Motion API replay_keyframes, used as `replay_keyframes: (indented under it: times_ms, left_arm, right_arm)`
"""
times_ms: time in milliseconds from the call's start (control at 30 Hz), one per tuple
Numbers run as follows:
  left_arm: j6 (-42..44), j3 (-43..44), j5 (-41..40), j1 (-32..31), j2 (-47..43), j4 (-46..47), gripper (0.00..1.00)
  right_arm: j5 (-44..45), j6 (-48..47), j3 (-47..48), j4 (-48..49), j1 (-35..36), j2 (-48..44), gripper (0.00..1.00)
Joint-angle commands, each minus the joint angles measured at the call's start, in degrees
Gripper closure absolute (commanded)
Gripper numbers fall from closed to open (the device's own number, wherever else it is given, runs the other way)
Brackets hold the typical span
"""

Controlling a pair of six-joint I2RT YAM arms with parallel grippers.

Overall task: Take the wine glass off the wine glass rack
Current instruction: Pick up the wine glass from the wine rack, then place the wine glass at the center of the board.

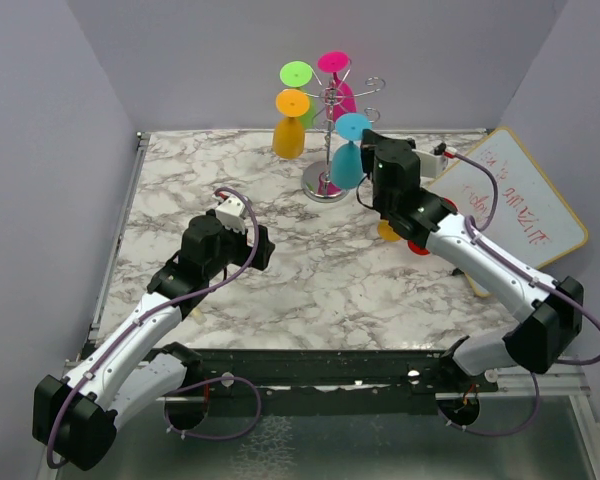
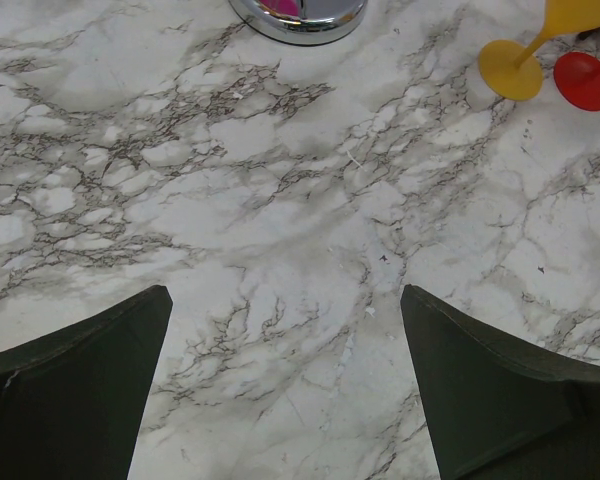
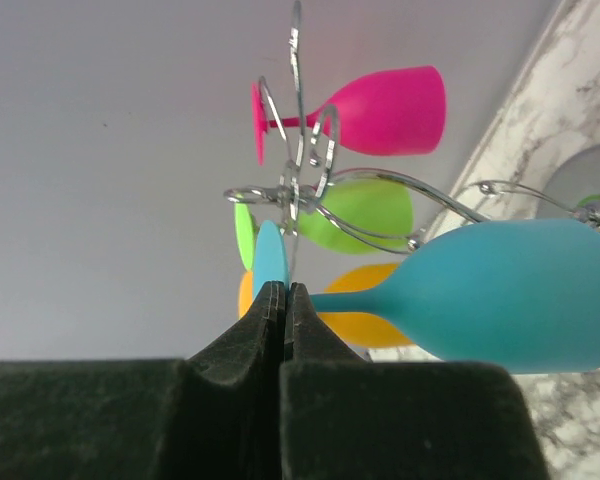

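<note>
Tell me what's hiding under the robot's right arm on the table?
A yellow glass and a red glass stand under the right arm, their round feet showing. From above, the arm covers most of each, so their cups cannot be seen whole.

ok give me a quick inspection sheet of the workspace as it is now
surface: marble table
job's things: rack upright at the back; pink glass, green glass and orange glass hang on it; teal glass off its hook, held in the right claw
clutter: yellow glass and red glass standing under the right arm; whiteboard at the right edge
grippers: left claw open over the table; right claw shut, tips at the teal glass's stem by its foot
cables: purple cable along each arm
surroundings: pale walls
</note>
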Motion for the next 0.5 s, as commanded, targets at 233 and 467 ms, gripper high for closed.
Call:
replay_keyframes:
  times_ms: [233, 467]
  left_arm:
    - [-0.2, 1.7, -1.1, 0.3, -1.1, -1.6, 0.01]
    - [-0.4, 1.6, -2.0, 0.5, -1.9, -1.5, 0.01]
  right_arm:
    - [-18.7, -27.8, -13.8, 6.1, -0.1, -15.6, 0.99]
    - [-34.8, -38.8, -25.6, 11.3, -0.1, -25.1, 0.99]
